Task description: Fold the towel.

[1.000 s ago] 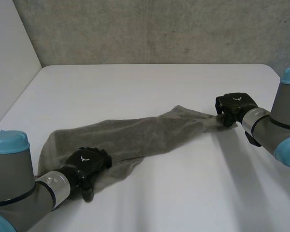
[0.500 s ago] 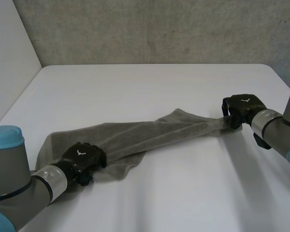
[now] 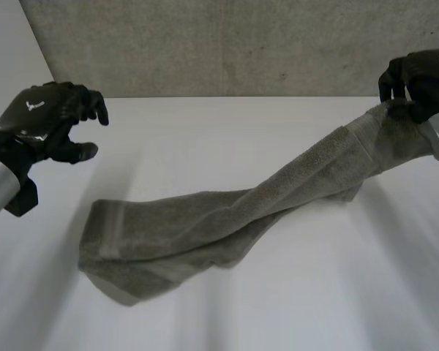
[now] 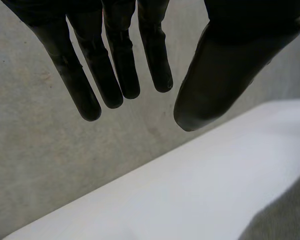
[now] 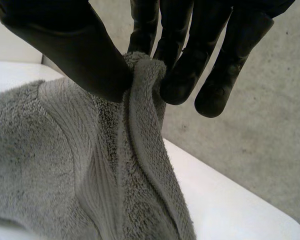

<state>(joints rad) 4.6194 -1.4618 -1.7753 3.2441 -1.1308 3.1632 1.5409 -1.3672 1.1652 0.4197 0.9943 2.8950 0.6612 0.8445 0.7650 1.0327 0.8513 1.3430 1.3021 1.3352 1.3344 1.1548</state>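
**Grey towel held up by one end, the other end lying on the tabletop**

Grey terry towel (image 3: 227, 212) runs as a long, bunched band across the head view, from the lower left of the frame to the upper right. Its lower-left end lies spread and rumpled on the white tabletop (image 3: 205, 124), with a corner pointing toward the bottom edge. Toward the right the cloth leaves the surface and climbs in a narrowing slope, ribbed border uppermost.

At the top of that slope, against the upper right edge of the frame, the right hand (image 3: 421, 73) hangs above the tabletop, grasping the towel's end. Its wrist view shows the thumb (image 5: 70, 50) and fingers (image 5: 182, 75) pinching a fold of the border between them, while the rest of the cloth drops away below the palm in thick folds.

The left hand (image 3: 44, 117) is in the air at the upper left of the frame, well apart from the towel. Its fingers (image 4: 115, 65) are released, loosely spread, and hold nothing. In its wrist view the tabletop lies beyond the fingertips, and a sliver of towel shows past the thumb.

A rough concrete wall (image 3: 227, 44) stands behind the tabletop.
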